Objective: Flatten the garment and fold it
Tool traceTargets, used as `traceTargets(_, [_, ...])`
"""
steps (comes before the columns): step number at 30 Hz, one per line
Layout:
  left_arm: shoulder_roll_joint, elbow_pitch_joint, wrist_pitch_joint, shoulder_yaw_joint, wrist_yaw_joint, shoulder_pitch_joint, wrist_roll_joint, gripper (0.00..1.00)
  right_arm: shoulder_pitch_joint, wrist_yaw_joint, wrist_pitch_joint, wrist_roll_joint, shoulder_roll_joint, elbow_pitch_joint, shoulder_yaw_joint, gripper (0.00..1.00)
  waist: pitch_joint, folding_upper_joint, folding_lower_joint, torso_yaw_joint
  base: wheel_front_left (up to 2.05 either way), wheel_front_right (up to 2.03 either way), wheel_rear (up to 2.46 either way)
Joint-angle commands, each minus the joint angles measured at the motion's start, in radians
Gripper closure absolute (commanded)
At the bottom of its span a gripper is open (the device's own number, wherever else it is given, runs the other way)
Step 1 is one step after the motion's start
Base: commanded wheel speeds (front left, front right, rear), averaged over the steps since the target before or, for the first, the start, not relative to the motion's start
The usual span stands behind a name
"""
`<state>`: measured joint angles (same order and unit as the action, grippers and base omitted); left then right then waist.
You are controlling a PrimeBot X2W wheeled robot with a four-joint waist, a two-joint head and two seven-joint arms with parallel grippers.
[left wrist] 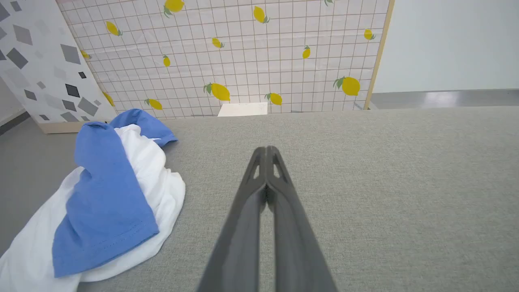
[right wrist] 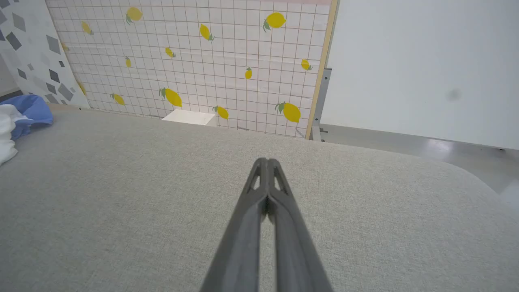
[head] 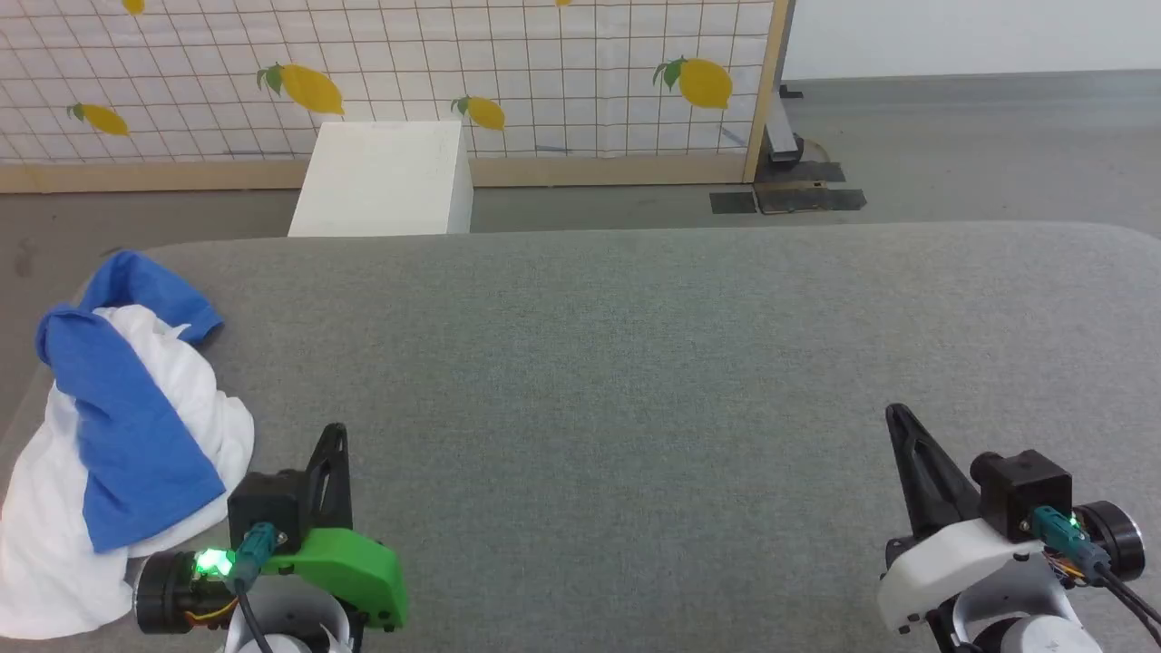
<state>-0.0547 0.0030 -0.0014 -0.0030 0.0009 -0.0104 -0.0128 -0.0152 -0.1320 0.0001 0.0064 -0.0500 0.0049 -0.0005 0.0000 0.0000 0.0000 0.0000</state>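
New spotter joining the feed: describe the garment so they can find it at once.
Start from the wide grey fabric-covered table and go to its left edge, beside the left end effector. There lies the garment, a crumpled white shirt with a bright-blue sleeve draped across it. Unlike the plain, hard-edged white box beyond the table, it is soft, rumpled and part blue.

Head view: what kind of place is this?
Probably a robot test room staged like a home: grey fabric-covered table, lemon-printed tiled backdrop panel on a wooden frame, plain white box behind.
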Motion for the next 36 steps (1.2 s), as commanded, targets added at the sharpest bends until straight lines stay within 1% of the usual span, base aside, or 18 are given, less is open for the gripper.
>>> traceTargets(1, [0.005,-0.003,0.001,0.003,-0.001,0.010,0.013,1.00,0.015,0.001,0.000,-0.006,0.000,-0.005,0.000,1.00,0.000,0.0000,0.0000,0.000,0.00,0.00,0.00])
traceTargets(23, [0.005,-0.003,0.001,0.003,-0.001,0.010,0.013,1.00,0.015,0.001,0.000,-0.006,0.000,-0.005,0.000,1.00,0.000,0.0000,0.0000,0.000,0.00,0.00,0.00])
traceTargets(24, [0.000,0.000,0.000,-0.001,0.000,0.000,-0.001,0.00,0.000,0.000,0.000,0.000,0.000,0.000,0.000,0.00,0.000,0.0000,0.0000,0.000,0.00,0.00,0.00])
traceTargets(36, [0.000,0.014,-0.015,-0.016,0.009,0.006,-0.015,0.00,0.004,0.000,-0.009,0.007,0.000,0.003,0.003,0.00,0.000,0.0000,0.0000,0.000,0.00,0.00,0.00])
